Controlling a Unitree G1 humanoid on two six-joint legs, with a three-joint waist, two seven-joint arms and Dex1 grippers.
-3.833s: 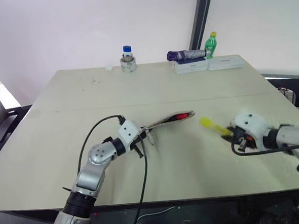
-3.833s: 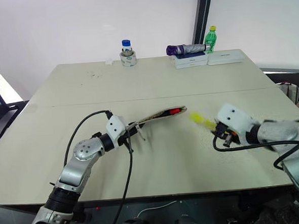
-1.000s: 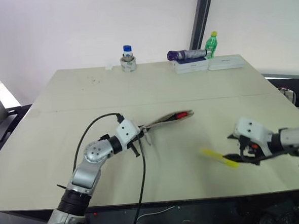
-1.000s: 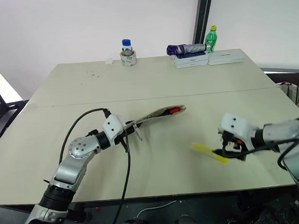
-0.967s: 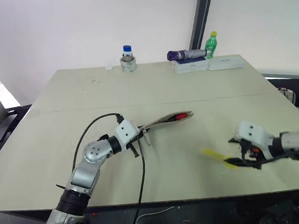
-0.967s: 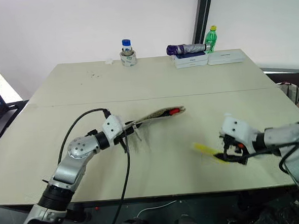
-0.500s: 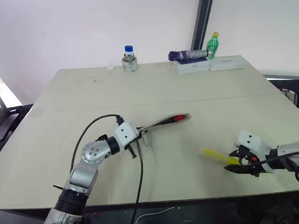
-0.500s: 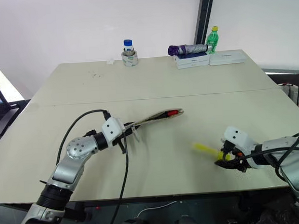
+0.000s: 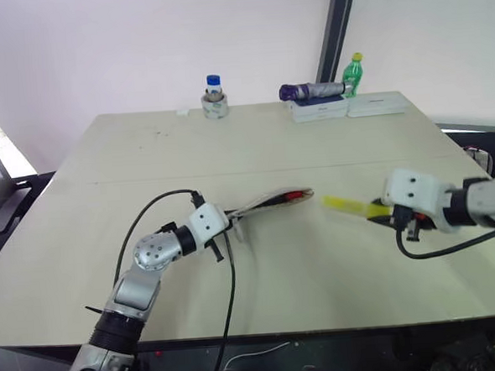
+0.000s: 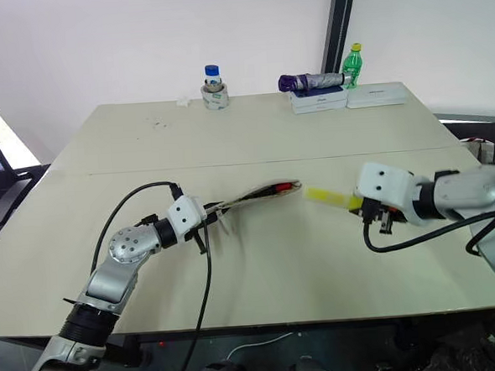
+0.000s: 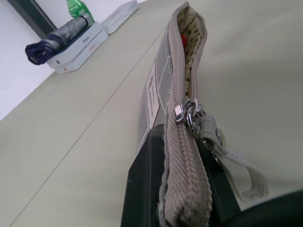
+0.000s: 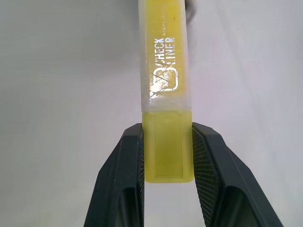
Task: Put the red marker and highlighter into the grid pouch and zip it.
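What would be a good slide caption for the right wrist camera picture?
Two black fingers of the right gripper clamp the yellow highlighter by its end.

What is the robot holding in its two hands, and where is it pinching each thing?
The right pincer pinches the highlighter by one end. The left pincer pinches the grid pouch at its zipper-pull end.

1. Bright, even daylight fills the scene; the white far wall (image 9: 138, 49) is nearly washed out.
2. The pale beige bench (image 9: 253, 143) carries only faint, soft shadows.
3. The chunky yellow highlighter (image 12: 165, 71) shows glare on its silver print; its far end blurs.
4. The grey grid-lined fabric pouch (image 11: 163, 94) is sharp at the zipper and soft beyond.
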